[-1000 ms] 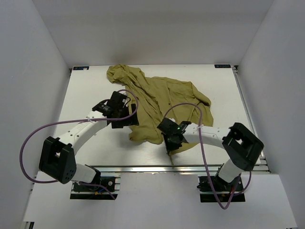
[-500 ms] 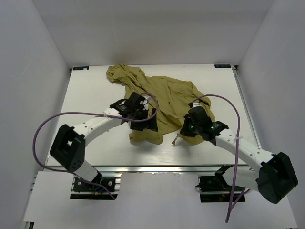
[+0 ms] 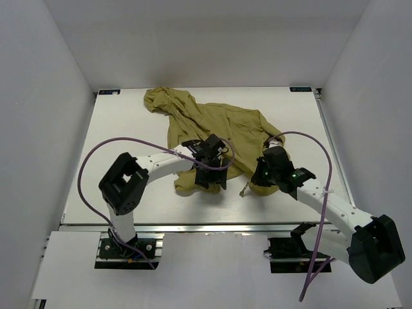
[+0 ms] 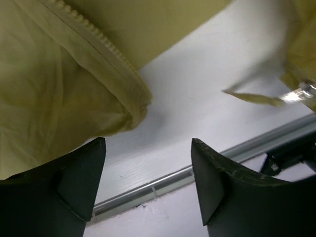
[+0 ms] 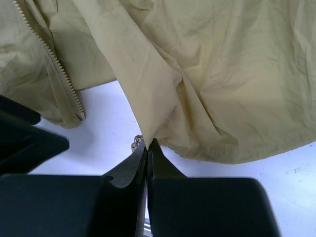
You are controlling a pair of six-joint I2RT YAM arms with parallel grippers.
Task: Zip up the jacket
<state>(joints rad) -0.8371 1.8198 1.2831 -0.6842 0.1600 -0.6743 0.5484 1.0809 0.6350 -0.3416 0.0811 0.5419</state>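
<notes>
Jacket (image 3: 219, 125): rumpled on surface (image 3: 122, 129), zipper (image 4: 106, 45) undone.
Left gripper (image 4: 148, 168): jaws released, over jacket's near hem.
Right gripper (image 5: 148, 144): jaws clenched, seemingly pinching jacket's hem.

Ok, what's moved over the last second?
The left gripper swung right across the jacket to its near corner by the zipper. It is open and holds nothing. The right gripper moved right along the near edge and is now shut on the hem. The hood and the rest of the jacket lie much as before.
</notes>
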